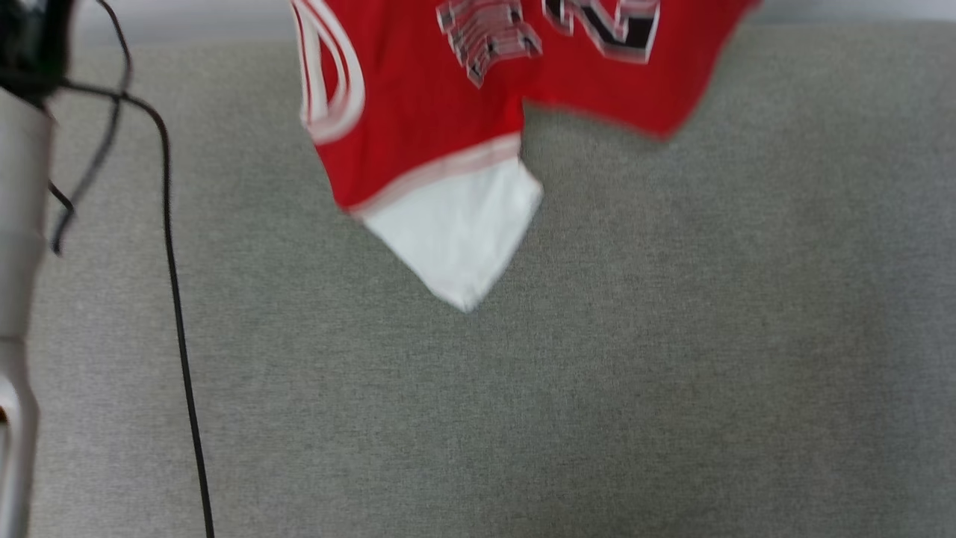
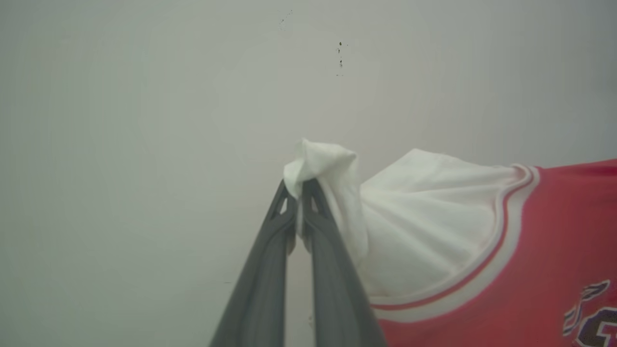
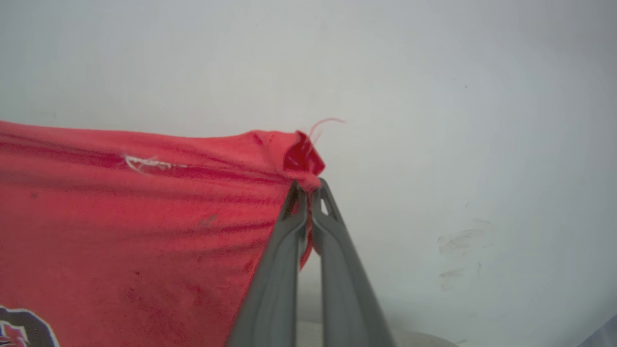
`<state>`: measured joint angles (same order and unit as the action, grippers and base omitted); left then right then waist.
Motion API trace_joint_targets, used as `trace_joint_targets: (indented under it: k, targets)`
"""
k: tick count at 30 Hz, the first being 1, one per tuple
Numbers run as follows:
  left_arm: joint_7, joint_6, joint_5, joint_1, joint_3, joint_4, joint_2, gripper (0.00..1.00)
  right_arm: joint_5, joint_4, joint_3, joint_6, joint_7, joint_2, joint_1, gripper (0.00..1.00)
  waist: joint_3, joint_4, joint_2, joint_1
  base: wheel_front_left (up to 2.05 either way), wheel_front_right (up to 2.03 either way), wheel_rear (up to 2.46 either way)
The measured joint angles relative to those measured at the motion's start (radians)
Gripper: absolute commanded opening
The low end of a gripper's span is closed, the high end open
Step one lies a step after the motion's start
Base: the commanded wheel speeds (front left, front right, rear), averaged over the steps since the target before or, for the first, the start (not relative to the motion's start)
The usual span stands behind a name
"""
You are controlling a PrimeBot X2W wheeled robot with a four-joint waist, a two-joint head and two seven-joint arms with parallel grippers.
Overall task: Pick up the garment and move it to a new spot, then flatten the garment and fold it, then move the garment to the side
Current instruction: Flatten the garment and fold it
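Note:
The garment [image 1: 426, 97] hangs in the air at the top of the head view, red with dark white-outlined lettering, one white sleeve dangling down over the grey surface. In the left wrist view my left gripper [image 2: 300, 185] is shut on a bunched tip of the garment's white sleeve [image 2: 424, 212]. In the right wrist view my right gripper [image 3: 308, 188] is shut on a red corner of the garment [image 3: 144, 217], which stretches away to the left. The fabric hangs spread between the two grips.
A grey fabric-covered surface [image 1: 597, 373] lies below the shirt. A black cable [image 1: 175, 299] runs down its left side beside a pale arm segment [image 1: 19, 261]. A plain pale wall [image 2: 144, 120] is behind the grippers.

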<state>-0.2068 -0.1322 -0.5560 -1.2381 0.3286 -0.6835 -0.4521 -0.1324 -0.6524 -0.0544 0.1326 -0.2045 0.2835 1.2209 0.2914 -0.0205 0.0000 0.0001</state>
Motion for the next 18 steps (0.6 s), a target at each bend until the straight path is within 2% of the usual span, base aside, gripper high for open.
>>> trace_joint_targets:
  k: [9,18]
  targets:
    - [-0.026,0.012,0.03,-0.252,-0.019,-0.1,-0.022,0.0,0.094,-0.066,-0.052,0.001,0.092,-0.033,0.239,0.0,0.126,-0.007,0.0,0.0,0.0,0.0,0.0]
    - [-0.039,0.009,0.01,-0.323,-0.018,-0.204,-0.003,0.0,0.147,-0.198,-0.067,0.001,0.161,-0.081,0.342,0.0,0.242,0.005,0.0,0.0,0.0,0.0,0.0]
